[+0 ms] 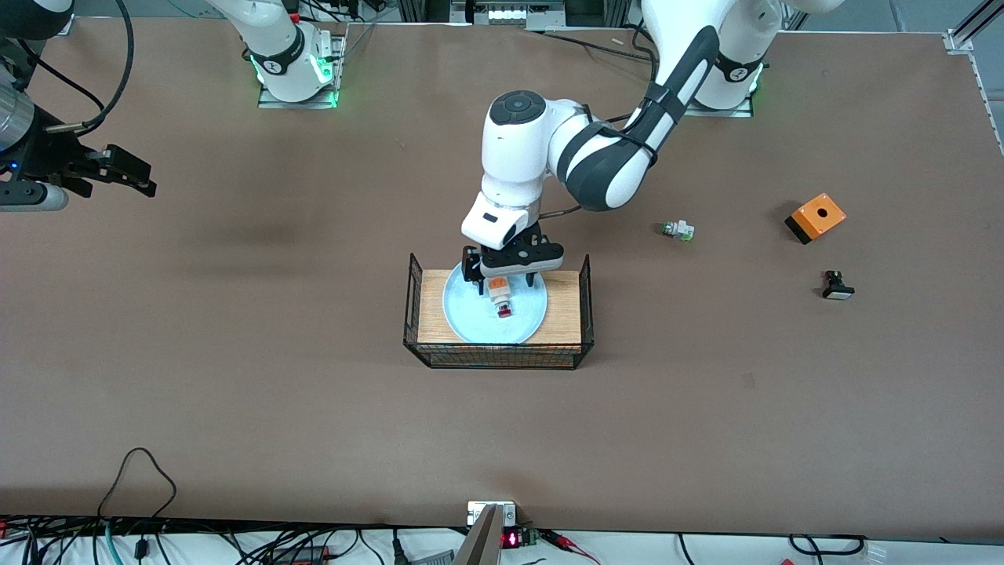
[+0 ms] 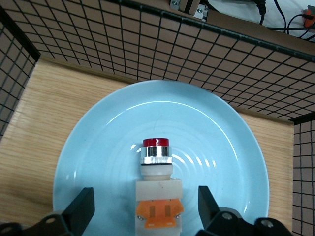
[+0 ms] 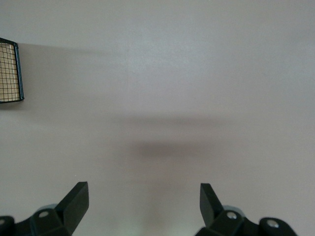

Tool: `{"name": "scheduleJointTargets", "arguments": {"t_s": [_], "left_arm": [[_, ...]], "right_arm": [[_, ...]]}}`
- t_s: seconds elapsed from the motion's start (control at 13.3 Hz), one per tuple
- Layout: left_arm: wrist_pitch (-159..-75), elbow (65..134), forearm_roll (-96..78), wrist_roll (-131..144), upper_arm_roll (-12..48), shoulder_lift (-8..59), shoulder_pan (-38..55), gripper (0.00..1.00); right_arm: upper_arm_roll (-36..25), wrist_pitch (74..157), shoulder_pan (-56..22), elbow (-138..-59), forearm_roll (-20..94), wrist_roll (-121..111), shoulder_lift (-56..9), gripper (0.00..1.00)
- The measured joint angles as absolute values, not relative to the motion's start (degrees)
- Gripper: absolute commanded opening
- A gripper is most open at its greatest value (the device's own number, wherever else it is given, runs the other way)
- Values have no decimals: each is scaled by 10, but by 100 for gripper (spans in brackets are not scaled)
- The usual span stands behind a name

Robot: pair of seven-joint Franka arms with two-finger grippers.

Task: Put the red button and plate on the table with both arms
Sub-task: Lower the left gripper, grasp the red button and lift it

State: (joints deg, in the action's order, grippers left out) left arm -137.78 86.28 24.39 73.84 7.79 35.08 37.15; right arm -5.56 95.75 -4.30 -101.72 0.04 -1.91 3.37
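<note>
Two white arms reach out over the brown table (image 1: 235,408). The left arm bends down in the middle, and its claw (image 1: 506,275) points down at a slant at the red button (image 1: 500,297). Its two black fingers (image 2: 81,210) are apart, one on each side of the button, with gaps showing, so they are not squeezing it. The red button is a small white block with an orange piece at one end, a shiny silver ring and a red tip. It lies flat in the middle of the plate (image 1: 463,318). The plate is round, pale blue and shiny, with a low rim. It sits on the wood floor of a black wire basket (image 1: 496,357) in the middle of the table. The right arm waits, its claw (image 1: 125,174) up over bare table at its own end, fingers wide apart and holding nothing.
</note>
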Motion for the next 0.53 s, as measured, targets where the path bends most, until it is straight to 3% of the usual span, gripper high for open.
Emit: {"name": "scheduleJointTargets", "arguments": {"t_s": [0.15,0.53], "left_arm": [[-1388,862,244,739,78,353,374,50],[-1395,861,245,739,76,354,373,39]], "right_arm": [[-56,958,-42,-1017,0,-19,33,100],[-56,959,-40,-1004,0,-19,22,100]]}}
